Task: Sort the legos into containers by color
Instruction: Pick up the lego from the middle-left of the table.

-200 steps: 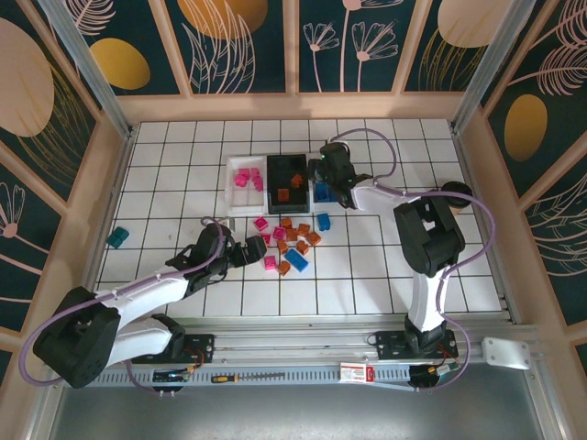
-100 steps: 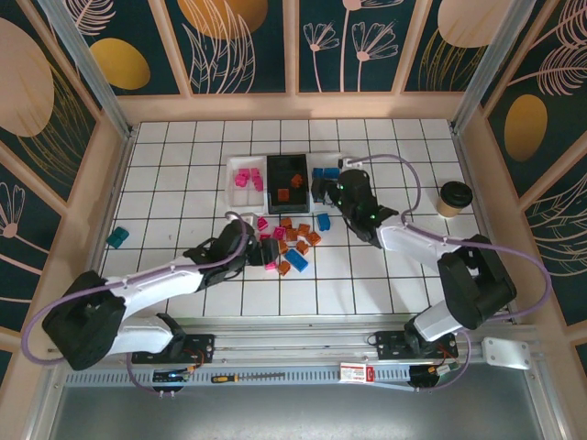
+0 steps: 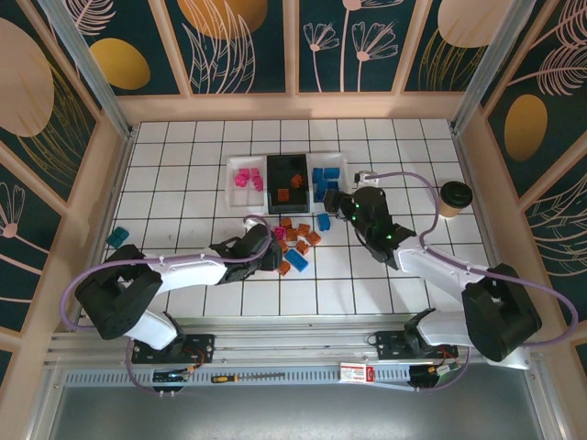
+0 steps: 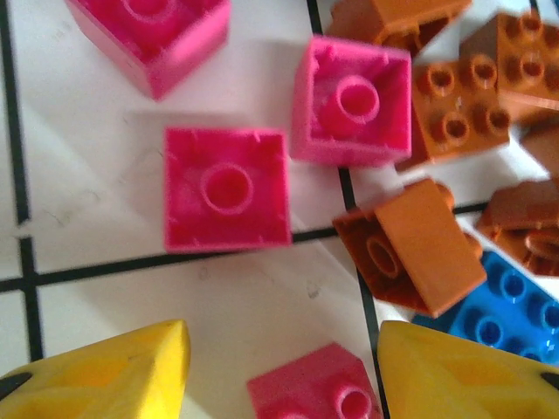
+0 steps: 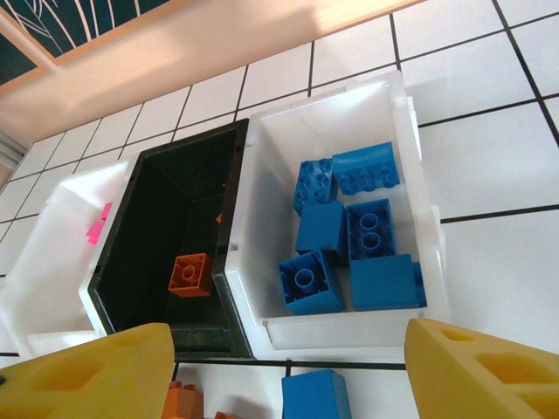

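Left hand lines up a pink brick

Left hand (image 4: 279, 371) hangs low over the pile, fingers apart, a pink lego (image 4: 307, 394) between them. Best to drop straight and square so the orange neighbour (image 4: 410, 253) isn't nudged, then off to the pink tray (image 3: 246, 203). Right hand (image 5: 288, 375), apart and empty, hovers by the blue-filled tray (image 5: 262, 227), a loose blue brick (image 5: 314, 393) on the counter (image 5: 507, 262) beneath.
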